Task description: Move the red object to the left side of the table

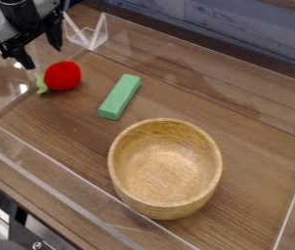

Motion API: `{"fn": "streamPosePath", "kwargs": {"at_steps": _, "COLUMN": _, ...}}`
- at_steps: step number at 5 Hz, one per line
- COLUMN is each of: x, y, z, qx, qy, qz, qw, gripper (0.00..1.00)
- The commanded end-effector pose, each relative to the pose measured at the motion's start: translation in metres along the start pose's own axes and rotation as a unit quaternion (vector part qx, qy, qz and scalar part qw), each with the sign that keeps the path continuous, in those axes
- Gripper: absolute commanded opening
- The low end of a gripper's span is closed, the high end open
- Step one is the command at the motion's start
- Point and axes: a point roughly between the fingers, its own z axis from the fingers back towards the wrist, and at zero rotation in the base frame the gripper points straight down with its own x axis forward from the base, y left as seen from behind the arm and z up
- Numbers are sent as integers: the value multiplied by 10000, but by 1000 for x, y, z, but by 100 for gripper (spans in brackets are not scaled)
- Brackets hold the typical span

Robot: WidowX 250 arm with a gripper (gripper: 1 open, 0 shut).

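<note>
Camera view: gripper (33, 51) spread wide, grasping nothing, just above red object (63, 75) lying free near table's (248, 146) far-left corner, well apart from block (120, 96). Placement seemingly done; only retreat left.

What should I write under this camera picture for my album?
Open robot hand above small round red toy fruit on the wooden table.

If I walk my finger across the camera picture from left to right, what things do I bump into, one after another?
Gripper → red toy fruit → green block → wooden bowl.
</note>
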Motion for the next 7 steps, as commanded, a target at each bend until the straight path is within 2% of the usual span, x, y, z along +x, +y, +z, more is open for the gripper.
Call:
{"fn": "streamPosePath", "kwargs": {"at_steps": 1, "x": -1, "y": -30, "z": 18, "qx": -288, "qy": -216, "qz": -365, "qw": 9987, "gripper": 100}}
{"fn": "streamPosePath", "kwargs": {"at_steps": 2, "x": -13, "y": -53, "z": 21, "qx": -452, "qy": -132, "qz": -919, "qw": 9947, "gripper": 100}}
{"fn": "streamPosePath", "kwargs": {"at_steps": 3, "x": -22, "y": -62, "z": 26, "qx": -530, "qy": -66, "qz": -1208, "qw": 9912, "gripper": 100}}
{"fn": "streamPosePath", "kwargs": {"at_steps": 5, "x": -33, "y": -74, "z": 28, "qx": -611, "qy": -5, "qz": -1599, "qw": 9852, "gripper": 100}}
{"fn": "streamPosePath", "kwargs": {"at_steps": 6, "x": -48, "y": -85, "z": 28, "qx": -645, "qy": 10, "qz": -1713, "qw": 9831, "gripper": 100}}
{"fn": "streamPosePath", "kwargs": {"at_steps": 7, "x": -68, "y": -101, "z": 26, "qx": -767, "qy": 100, "qz": -2113, "qw": 9744, "gripper": 100}}
